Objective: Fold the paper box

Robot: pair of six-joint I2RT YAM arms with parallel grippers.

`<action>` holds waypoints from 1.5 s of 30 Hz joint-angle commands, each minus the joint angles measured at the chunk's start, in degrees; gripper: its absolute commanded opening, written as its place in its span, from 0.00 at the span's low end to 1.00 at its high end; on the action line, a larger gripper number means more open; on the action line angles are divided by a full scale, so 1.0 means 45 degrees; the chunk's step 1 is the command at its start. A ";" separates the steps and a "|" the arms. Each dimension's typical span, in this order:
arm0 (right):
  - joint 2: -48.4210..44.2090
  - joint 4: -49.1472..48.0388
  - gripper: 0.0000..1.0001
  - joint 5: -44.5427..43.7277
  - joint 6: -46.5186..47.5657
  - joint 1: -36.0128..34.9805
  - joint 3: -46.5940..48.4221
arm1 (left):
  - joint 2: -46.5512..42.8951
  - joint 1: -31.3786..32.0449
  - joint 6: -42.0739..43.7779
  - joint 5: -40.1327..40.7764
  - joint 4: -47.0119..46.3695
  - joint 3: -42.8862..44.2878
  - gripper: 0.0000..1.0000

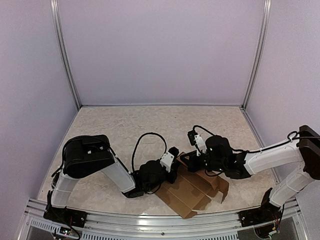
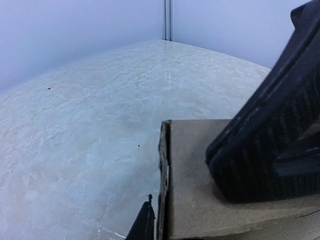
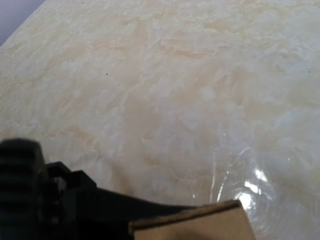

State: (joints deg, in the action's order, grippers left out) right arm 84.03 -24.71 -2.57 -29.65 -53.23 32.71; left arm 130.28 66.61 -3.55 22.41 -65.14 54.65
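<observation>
Showing plain brown cardboard on every visible face, the box (image 1: 192,190) lies partly folded on the table (image 1: 150,125), close to the near edge and between the two arms. Its panels spread flat toward the front, while one side at the right stands raised.

Left gripper (image 1: 175,167): reaches in from the left and meets the box at its far-left side. In the left wrist view a cardboard panel stands on edge between the fingers. The large dark finger (image 2: 270,140) lies against the panel's broad face. The tip of the other finger (image 2: 145,225) shows just beside the panel's cut edge, on the opposite side. The fingers are closed on this panel.

Right gripper (image 1: 186,160): reaches in from the right and sits over the far-left corner of the box, just beside the left gripper. Its fingers (image 3: 30,200) are together with nothing between them. In the right wrist view they appear dark and blurred at the lower left. A corner of the cardboard rises at the bottom of that view, just in front of them. Whether the tips touch the cardboard cannot be told.

The marbled beige tabletop fills most of the rest of both wrist views.
</observation>
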 commanded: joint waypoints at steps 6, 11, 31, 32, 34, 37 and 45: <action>-0.0212 0.0287 0.00 0.0085 -0.0256 0.0083 -0.0292 | 0.0166 -0.0055 0.0254 0.0054 -0.0125 0.0192 0.00; -0.0522 0.0687 0.00 0.0065 -0.0205 0.0090 -0.0091 | -0.0039 0.0017 0.0428 0.0662 -0.0133 -0.0022 0.00; -0.2281 0.4160 0.00 -0.1115 0.1186 0.0179 0.1169 | -0.0402 0.0178 0.0692 0.1743 -0.0319 -0.0540 0.00; -0.2550 0.4487 0.00 -0.1151 0.1410 0.0242 0.1308 | -0.0429 0.0178 0.0718 0.1746 -0.0458 -0.0602 0.00; -0.2869 0.5117 0.00 -0.1122 0.1687 0.0380 0.1437 | -0.0534 0.0180 0.0747 0.1603 -0.0662 -0.0783 0.00; -0.3410 0.6177 0.00 -0.0557 0.2313 0.0775 0.1695 | -0.0756 0.0150 0.1053 0.0930 -0.1070 -0.1109 0.00; -0.3889 0.7034 0.00 0.2443 0.3154 0.2379 0.1661 | -0.1619 -0.0217 0.0848 -0.1419 -0.1644 -0.1948 0.00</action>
State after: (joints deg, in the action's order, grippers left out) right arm 66.04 2.66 -0.25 -18.28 -46.19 40.03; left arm 125.84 66.39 -0.30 22.68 -69.01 47.77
